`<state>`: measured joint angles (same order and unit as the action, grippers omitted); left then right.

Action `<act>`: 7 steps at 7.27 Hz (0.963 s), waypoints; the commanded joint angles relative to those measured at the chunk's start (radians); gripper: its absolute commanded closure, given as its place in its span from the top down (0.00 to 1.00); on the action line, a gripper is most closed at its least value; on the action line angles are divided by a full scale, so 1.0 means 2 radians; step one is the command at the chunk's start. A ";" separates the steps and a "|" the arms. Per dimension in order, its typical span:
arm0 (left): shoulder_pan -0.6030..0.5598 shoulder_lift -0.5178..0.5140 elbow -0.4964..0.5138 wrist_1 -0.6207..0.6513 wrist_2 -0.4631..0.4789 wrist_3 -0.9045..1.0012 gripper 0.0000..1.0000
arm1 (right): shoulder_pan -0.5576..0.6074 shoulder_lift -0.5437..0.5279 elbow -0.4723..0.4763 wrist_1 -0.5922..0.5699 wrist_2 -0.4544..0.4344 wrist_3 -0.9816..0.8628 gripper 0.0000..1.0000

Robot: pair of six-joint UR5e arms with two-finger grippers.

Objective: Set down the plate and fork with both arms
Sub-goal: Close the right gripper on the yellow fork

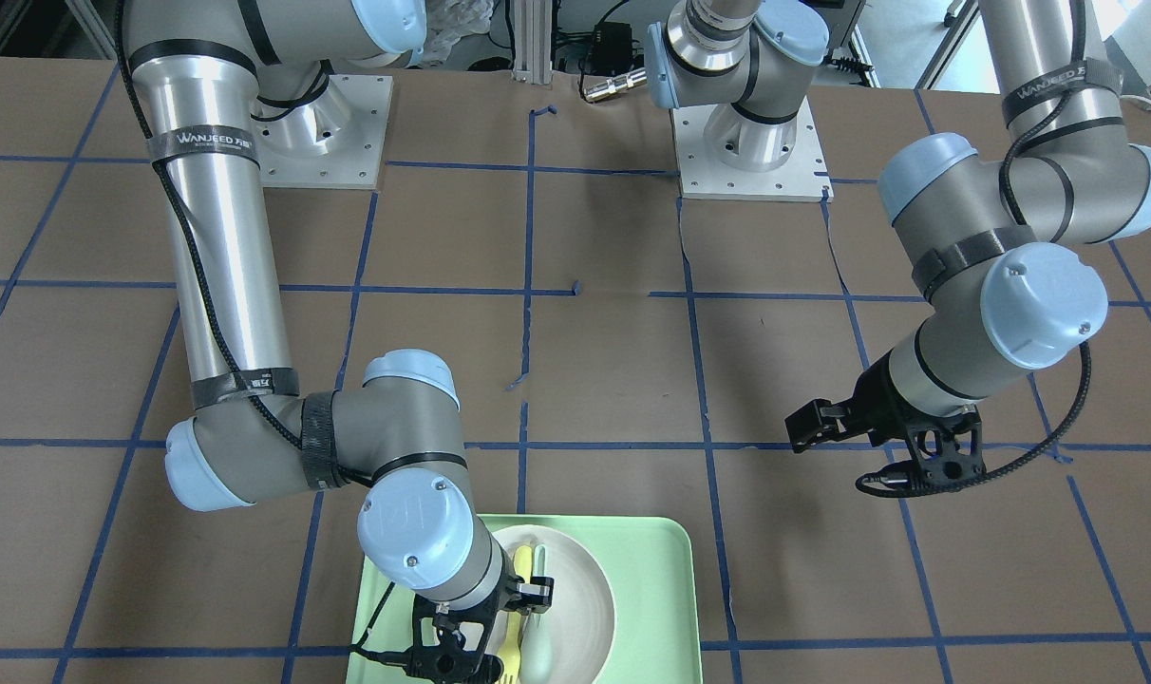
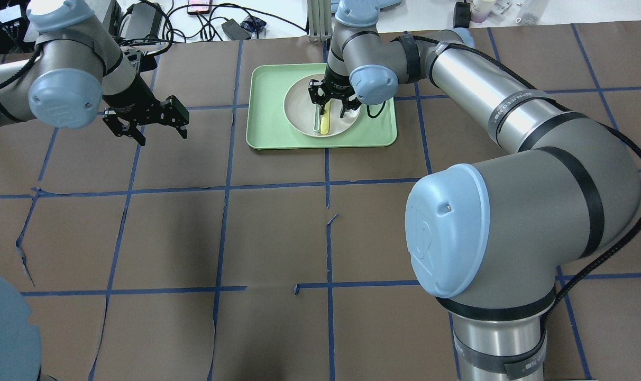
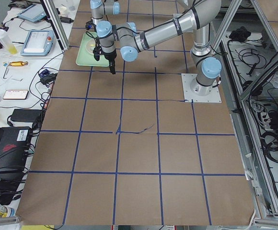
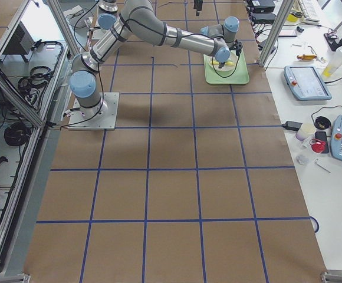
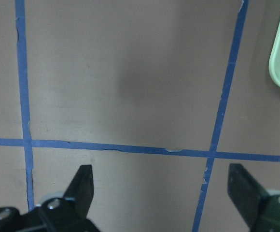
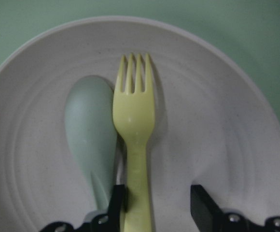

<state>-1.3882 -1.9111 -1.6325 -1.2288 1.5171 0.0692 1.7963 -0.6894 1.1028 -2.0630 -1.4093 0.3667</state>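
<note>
Precision counts: the fork (image 6: 134, 116) lies on the plate (image 6: 217, 121), touching the spoon (image 6: 91, 130). The right tool (image 6: 159, 200), spread, straddles its handle, one finger at the spoon seam, so closing slowly should pinch the fork alone. The left tool (image 5: 160, 176) hangs spread above the counter (image 5: 130, 72).

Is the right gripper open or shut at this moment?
Open. In the right wrist view the right gripper straddles the handle of the fork on the plate, with a clear gap between the handle and one finger.
</note>
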 commanded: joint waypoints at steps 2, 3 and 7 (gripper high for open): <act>0.000 0.001 -0.001 -0.001 0.000 -0.001 1.00 | 0.000 0.002 0.000 -0.001 0.001 0.000 0.57; 0.000 0.001 -0.001 -0.001 0.000 0.000 1.00 | 0.000 -0.001 0.000 0.000 0.001 0.000 0.59; 0.001 0.006 -0.001 -0.001 0.001 0.003 1.00 | 0.000 -0.003 0.000 0.000 0.001 -0.004 0.58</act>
<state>-1.3870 -1.8999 -1.6352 -1.2302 1.5184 0.0733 1.7963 -0.6970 1.1023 -2.0632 -1.4065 0.3626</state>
